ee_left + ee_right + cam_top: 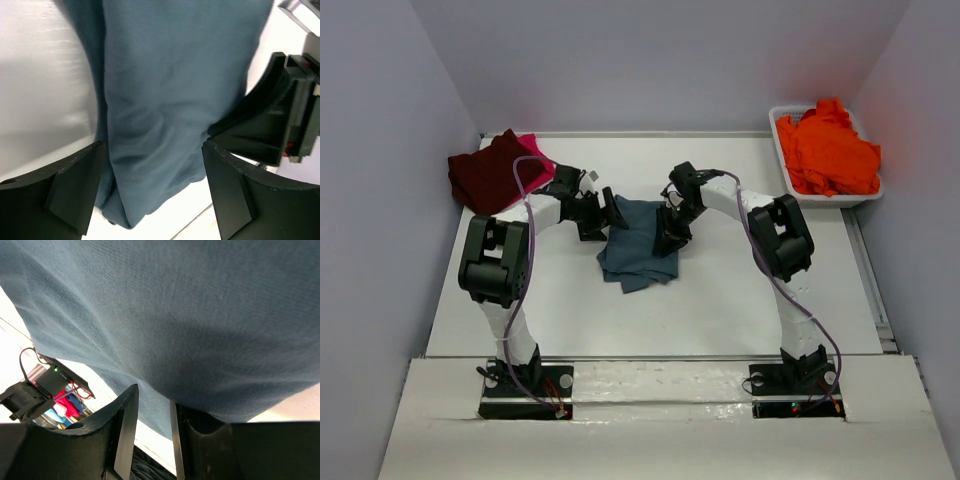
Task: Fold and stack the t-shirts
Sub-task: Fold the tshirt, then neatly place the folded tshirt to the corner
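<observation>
Blue cloth lay bunched in the middle of the white table (740,300): the blue shirt (638,250). The right gripper (672,230) was partly open at its right edge. The left gripper (616,213) was spread wide, one finger on each side of the cloth, gripping nothing. A maroon shirt (485,178) and a pink shirt (536,150) sat in the far left corner. An orange shirt (830,150) filled a white tub (825,199) far right. Pale grey walls (650,60) stood around.

You are looking at a teal-blue t-shirt (638,250) whose cloth is showing a fine, matt knit, soft and creased. The fingers (70,195) are reading as matt black plastic. The worktop (740,300) is giving off a smooth white sheen. In the upper right of the frame, the tub (832,200) is looking like smooth white plastic under a matt orange t-shirt (830,150).
</observation>
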Controlling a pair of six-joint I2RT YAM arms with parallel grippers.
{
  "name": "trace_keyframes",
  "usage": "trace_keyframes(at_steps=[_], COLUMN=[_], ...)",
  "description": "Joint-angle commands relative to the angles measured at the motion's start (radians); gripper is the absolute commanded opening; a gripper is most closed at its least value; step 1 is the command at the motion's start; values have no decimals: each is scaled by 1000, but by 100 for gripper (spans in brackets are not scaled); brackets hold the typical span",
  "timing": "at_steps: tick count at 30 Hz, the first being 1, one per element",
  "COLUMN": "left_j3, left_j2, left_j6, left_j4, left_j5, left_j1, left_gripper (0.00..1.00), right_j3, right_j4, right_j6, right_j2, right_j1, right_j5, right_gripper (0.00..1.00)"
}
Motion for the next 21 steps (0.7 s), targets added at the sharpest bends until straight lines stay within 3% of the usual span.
trace_keyframes(at_steps=[1, 10, 21], left_j3=[40, 84, 26], left_j2=[39, 65, 125], left_j6=[-2, 39, 7], left_j4=[23, -56, -4], left_j5=[22, -42, 85], left_j1=[25, 65, 65], left_gripper=[89, 89, 89], right_j3=[-14, -16, -19], right_j4=[30, 28, 40], right_j6=[-29, -35, -33], right_j2=[1, -1, 6], right_j1=[0, 0, 0], right_j5=[22, 14, 7], right_gripper=[38, 37, 37])
